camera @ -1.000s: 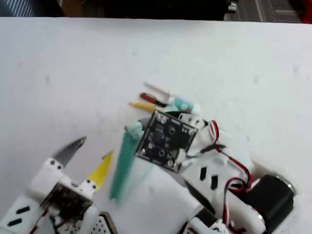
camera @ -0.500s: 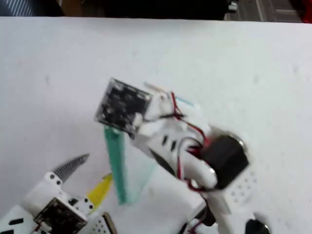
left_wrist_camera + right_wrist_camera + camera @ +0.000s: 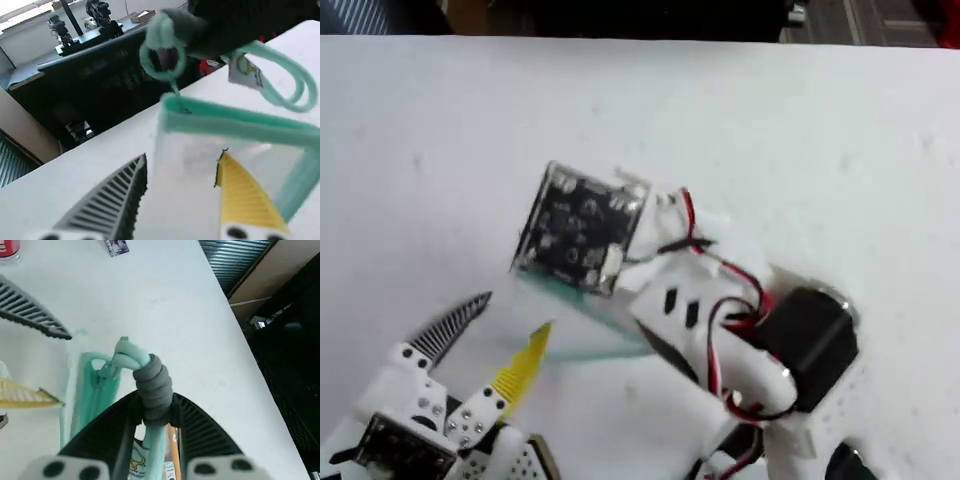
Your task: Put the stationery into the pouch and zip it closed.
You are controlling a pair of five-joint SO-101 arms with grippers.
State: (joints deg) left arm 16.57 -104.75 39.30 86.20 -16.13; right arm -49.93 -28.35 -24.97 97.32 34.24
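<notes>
The clear pouch (image 3: 582, 322) with teal edging lies near the table's front, partly under the right arm (image 3: 720, 330). My right gripper (image 3: 154, 405) is shut on the pouch's teal loop (image 3: 150, 385), at its grey wrapped part. The left gripper (image 3: 515, 312) is open just left of the pouch, with its grey and yellow fingers pointing at it. In the left wrist view the pouch's teal edge (image 3: 235, 125) lies just beyond the left gripper (image 3: 182, 156), with the loop (image 3: 162, 50) raised above it. A pencil (image 3: 173, 440) and other stationery lie under the right gripper.
The white table (image 3: 800, 130) stretches wide behind and to both sides. A small card (image 3: 116, 246) lies far off on the table. Beyond the table's far edge are dark furniture and a chair (image 3: 100, 75).
The right arm swung left, pulling the pouch by its loop, so the pouch turned from lengthwise to lying across. The left gripper drew back slightly toward the front left.
</notes>
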